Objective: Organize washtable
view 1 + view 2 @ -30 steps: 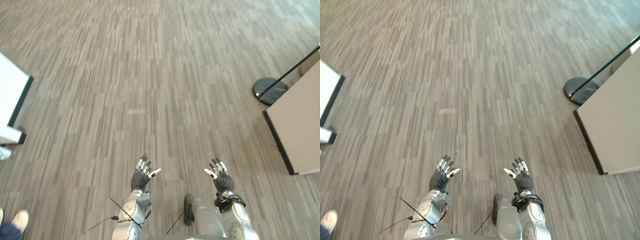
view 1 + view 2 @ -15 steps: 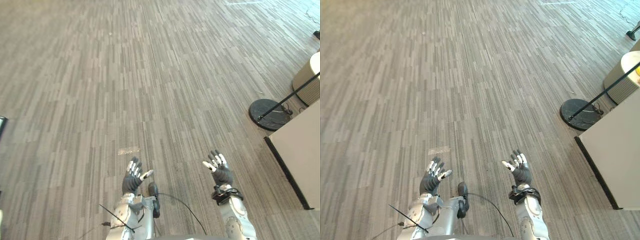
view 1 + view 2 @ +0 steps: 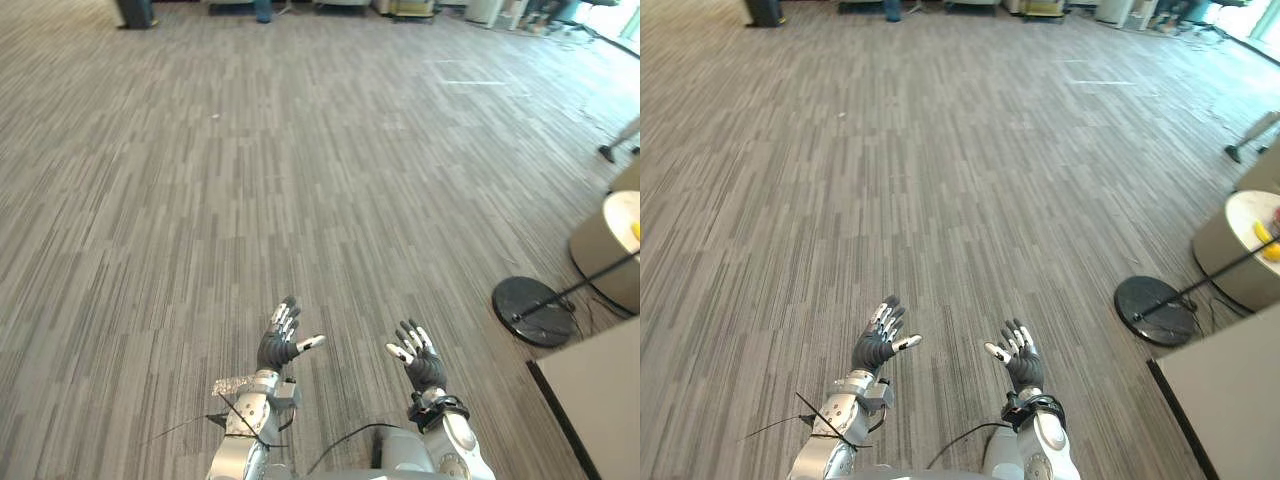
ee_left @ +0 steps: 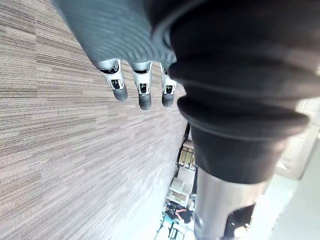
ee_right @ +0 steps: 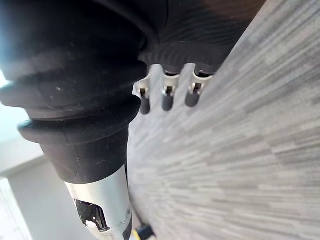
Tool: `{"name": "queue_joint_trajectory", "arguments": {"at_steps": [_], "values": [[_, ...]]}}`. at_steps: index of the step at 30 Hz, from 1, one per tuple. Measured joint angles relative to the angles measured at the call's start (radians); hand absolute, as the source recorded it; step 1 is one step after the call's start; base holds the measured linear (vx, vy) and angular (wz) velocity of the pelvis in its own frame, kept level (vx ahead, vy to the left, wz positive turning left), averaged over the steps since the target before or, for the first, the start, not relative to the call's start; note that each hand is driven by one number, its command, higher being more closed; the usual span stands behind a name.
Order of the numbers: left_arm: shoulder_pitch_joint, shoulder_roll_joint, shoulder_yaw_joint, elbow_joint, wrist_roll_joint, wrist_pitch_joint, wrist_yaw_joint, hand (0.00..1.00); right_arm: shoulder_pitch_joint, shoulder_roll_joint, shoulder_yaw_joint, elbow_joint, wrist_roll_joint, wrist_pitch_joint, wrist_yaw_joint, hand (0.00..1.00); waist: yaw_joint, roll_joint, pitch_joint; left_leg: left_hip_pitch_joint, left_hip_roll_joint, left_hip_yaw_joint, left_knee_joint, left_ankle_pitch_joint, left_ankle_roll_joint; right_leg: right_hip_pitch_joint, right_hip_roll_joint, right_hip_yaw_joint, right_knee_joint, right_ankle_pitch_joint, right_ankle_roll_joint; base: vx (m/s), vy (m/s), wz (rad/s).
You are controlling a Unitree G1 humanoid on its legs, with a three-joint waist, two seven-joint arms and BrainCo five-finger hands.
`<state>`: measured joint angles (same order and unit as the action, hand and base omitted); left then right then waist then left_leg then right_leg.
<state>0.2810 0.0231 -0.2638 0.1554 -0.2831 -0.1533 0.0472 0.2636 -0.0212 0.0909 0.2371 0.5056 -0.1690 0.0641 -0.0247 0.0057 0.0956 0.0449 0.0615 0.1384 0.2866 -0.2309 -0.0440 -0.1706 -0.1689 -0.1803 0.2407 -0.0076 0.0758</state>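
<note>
No washing things can be made out, and the likeliest candidate for the washtable is, as a judgement, the pale counter (image 3: 600, 400) with a dark edge that cuts into the lower right corner of the head views. It lies to the robot's right and a little ahead, well apart from both hands, so the right hand (image 3: 420, 362) is the nearer and a turn to the right would come before any reach. Its long axis cannot be told, since most of it runs out of view. The left hand (image 3: 283, 340) is raised over the bare striped floor (image 3: 300, 150). Both hands have their fingers spread and hold nothing; each wrist view shows straight dark-tipped fingers (image 4: 142, 92) over the floor. Counted: two hands, one counter, and one black disc base (image 3: 533, 311) just beyond its corner, with one thin pole (image 3: 600, 272) slanting up from it. There is also one round pale stand (image 3: 612, 250) farther right, bearing small yellow things and a red one. A person's leg (image 3: 622, 135) shows at the far right edge.
</note>
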Motion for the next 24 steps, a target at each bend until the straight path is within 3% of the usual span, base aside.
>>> {"name": "queue_joint_trajectory", "arguments": {"at_steps": [1, 4, 13, 14, 18, 20, 21, 22, 23, 24], "values": [[0.003, -0.005, 0.001, 0.000, 0.000, 0.000, 0.000, 0.00, 0.000, 0.000, 0.000, 0.000, -0.004, 0.000, 0.000, 0.00, 0.000, 0.001, -0.001, 0.000, 0.003, -0.003, -0.008, 0.014, -0.021, 0.007, 0.002, -0.009, -0.011, 0.000, -0.001, 0.16, -0.109, 0.24], [0.006, -0.005, 0.003, 0.000, -0.012, -0.001, -0.002, 0.00, 0.004, -0.004, 0.002, -0.020, -0.009, 0.000, 0.001, 0.00, 0.013, -0.004, -0.002, 0.005, 0.009, -0.011, -0.002, 0.046, -0.039, 0.055, 0.015, -0.019, -0.069, 0.000, -0.002, 0.12, -0.104, 0.13], [0.024, -0.004, 0.040, 0.004, -0.047, 0.001, 0.002, 0.00, 0.031, -0.019, 0.002, -0.024, -0.014, 0.001, 0.004, 0.00, 0.013, -0.010, -0.006, 0.005, 0.004, -0.025, 0.097, 0.081, -0.037, 0.140, 0.030, -0.009, -0.144, 0.008, -0.014, 0.06, -0.033, -0.07], [0.021, -0.003, 0.040, 0.010, -0.054, 0.001, 0.003, 0.00, 0.034, -0.019, 0.002, -0.023, -0.019, 0.002, 0.005, 0.00, 0.010, -0.011, -0.009, 0.006, 0.006, -0.027, 0.094, 0.090, -0.051, 0.146, 0.026, -0.009, -0.160, 0.019, -0.027, 0.01, 0.010, -0.10], [0.004, 0.000, 0.039, 0.032, -0.058, 0.001, 0.000, 0.00, 0.032, -0.018, -0.002, -0.018, -0.036, 0.002, 0.004, 0.00, 0.007, -0.019, -0.019, 0.017, 0.004, -0.024, 0.026, 0.099, -0.048, 0.129, 0.036, -0.010, -0.175, 0.025, -0.027, 0.00, -0.005, 0.01], [0.000, -0.002, 0.046, 0.032, -0.060, 0.000, 0.000, 0.00, 0.015, -0.017, 0.007, -0.011, -0.035, 0.002, 0.004, 0.00, 0.014, -0.025, -0.009, -0.018, 0.009, -0.012, 0.120, 0.099, -0.048, 0.109, 0.044, 0.018, -0.148, 0.008, -0.036, -0.04, -0.032, -0.25], [0.012, -0.001, 0.073, 0.032, -0.060, 0.000, 0.000, 0.00, 0.006, -0.018, 0.034, -0.018, -0.035, 0.002, 0.005, 0.00, 0.014, -0.015, 0.007, -0.082, 0.046, -0.014, 0.298, 0.104, -0.040, 0.117, 0.061, 0.033, -0.118, -0.018, -0.053, -0.06, -0.041, -0.46], [0.022, -0.007, 0.087, 0.030, -0.060, 0.000, 0.002, 0.00, 0.007, -0.019, 0.053, -0.042, -0.035, 0.002, 0.007, 0.00, 0.018, 0.011, 0.034, -0.159, 0.097, -0.016, 0.501, 0.153, 0.034, 0.140, 0.094, 0.046, -0.082, -0.057, -0.064, -0.06, -0.046, -0.46], [0.028, -0.008, 0.094, 0.029, -0.060, 0.000, 0.005, 0.00, 0.013, -0.017, 0.062, -0.048, -0.035, 0.001, 0.007, 0.00, 0.023, 0.018, 0.043, -0.183, 0.110, -0.018, 0.576, 0.204, 0.054, 0.155, 0.106, 0.050, -0.075, -0.074, -0.069, -0.04, -0.013, -0.48], [0.038, -0.009, 0.104, 0.029, -0.060, 0.001, 0.016, 0.00, 0.031, -0.014, 0.077, -0.050, -0.035, 0.002, 0.006, 0.00, 0.038, 0.001, 0.046, -0.216, 0.115, -0.028, 0.665, 0.260, 0.041, 0.182, 0.105, 0.073, -0.081, -0.090, -0.078, 0.00, 0.007, -0.28]]}}
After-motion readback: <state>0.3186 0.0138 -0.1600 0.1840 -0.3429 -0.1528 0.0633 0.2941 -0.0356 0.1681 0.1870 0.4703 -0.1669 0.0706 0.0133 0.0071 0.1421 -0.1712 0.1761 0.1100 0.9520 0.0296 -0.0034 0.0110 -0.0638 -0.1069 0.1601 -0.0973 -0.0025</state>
